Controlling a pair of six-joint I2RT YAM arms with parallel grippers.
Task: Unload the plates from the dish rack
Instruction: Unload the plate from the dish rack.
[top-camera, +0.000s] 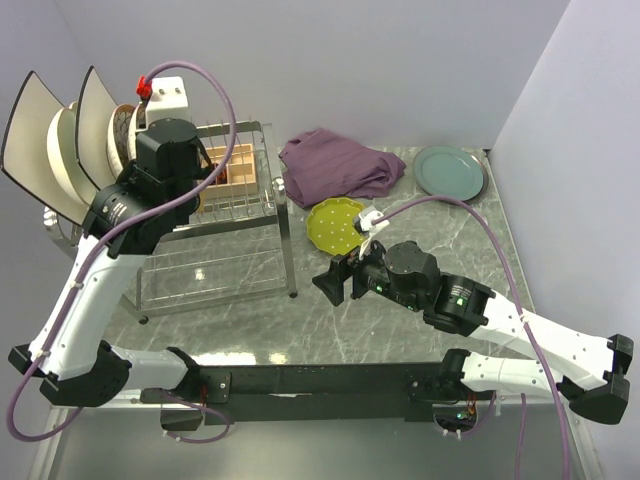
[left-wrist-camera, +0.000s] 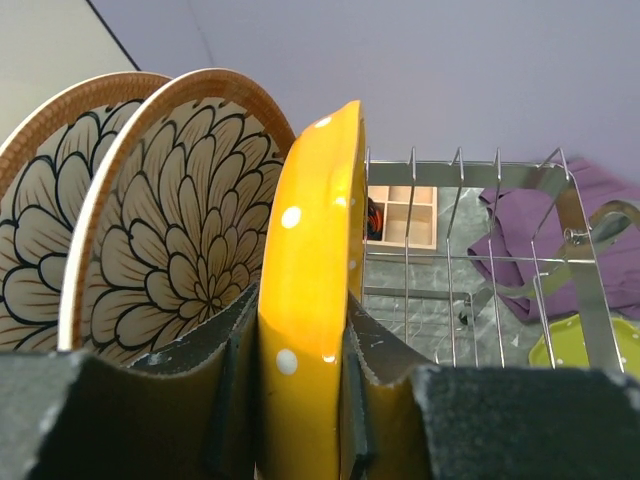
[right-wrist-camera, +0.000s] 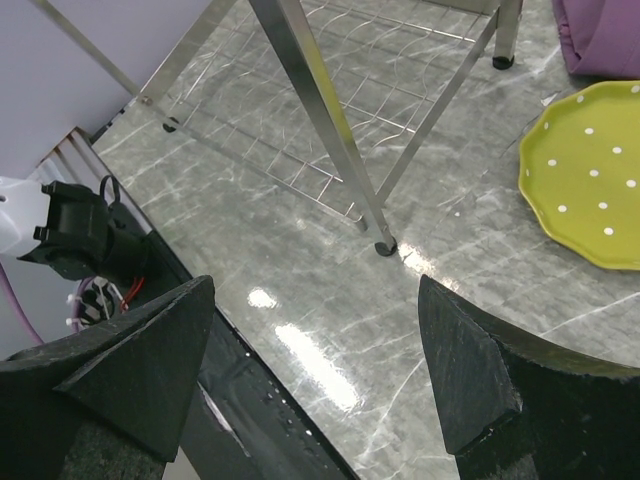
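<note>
The dish rack (top-camera: 245, 215) stands at the left, with white square dark-rimmed plates (top-camera: 40, 130), a cream plate (top-camera: 62, 150) and others upright at its left end. In the left wrist view my left gripper (left-wrist-camera: 305, 320) is shut on an orange dotted plate (left-wrist-camera: 310, 200), both pads pressed to its faces. Two brown-patterned plates (left-wrist-camera: 180, 210) stand just left of it. My right gripper (top-camera: 340, 278) hangs open and empty over the table by the rack's front right leg (right-wrist-camera: 330, 130). A lime-yellow plate (top-camera: 337, 222) and a teal plate (top-camera: 450, 172) lie on the table.
A purple cloth (top-camera: 340, 165) lies behind the lime-yellow plate. A small wooden compartment box (top-camera: 235, 165) sits at the back of the rack. Upright rack prongs (left-wrist-camera: 455, 250) stand to the right of the held plate. White walls close in the back and right.
</note>
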